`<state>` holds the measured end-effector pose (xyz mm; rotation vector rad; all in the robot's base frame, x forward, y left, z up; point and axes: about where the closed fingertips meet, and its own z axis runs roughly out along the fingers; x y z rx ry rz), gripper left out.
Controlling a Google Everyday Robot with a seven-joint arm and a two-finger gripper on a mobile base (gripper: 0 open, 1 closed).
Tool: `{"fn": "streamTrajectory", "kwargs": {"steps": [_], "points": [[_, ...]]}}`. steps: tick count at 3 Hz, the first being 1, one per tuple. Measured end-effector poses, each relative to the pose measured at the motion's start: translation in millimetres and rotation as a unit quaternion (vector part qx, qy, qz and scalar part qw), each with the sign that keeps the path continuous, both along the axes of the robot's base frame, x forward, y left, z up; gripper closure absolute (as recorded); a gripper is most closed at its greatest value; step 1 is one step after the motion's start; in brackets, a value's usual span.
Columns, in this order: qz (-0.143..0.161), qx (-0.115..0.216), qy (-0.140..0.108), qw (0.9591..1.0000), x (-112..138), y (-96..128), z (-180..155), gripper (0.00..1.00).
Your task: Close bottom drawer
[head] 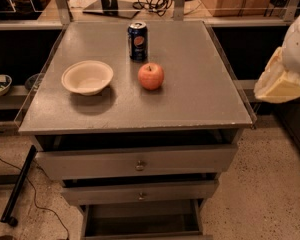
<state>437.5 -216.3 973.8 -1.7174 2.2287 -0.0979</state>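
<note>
Your tool (282, 84) hangs right of the bench (200, 94); you cannot tell its grip. The bottom drawer (140, 219) stands open.

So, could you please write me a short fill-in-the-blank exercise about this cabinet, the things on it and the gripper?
1. The bottom drawer is ____, so its inside shows.
2. The apple lies just in front of the blue ____.
3. The gripper hangs at the picture's ____ side, away from every drawer.

Missing words: open; can; right.
</note>
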Motion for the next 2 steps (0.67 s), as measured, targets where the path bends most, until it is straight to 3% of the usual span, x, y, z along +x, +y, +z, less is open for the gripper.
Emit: {"fn": "streamTrajectory", "kwargs": {"steps": [1, 2], "points": [[-0.004, 0.009, -0.004, 0.9999, -3.1, 0.7, -12.4, 1.00], [-0.039, 0.042, 0.017, 0.9982, -19.9, -16.0, -79.2, 1.00]]}}
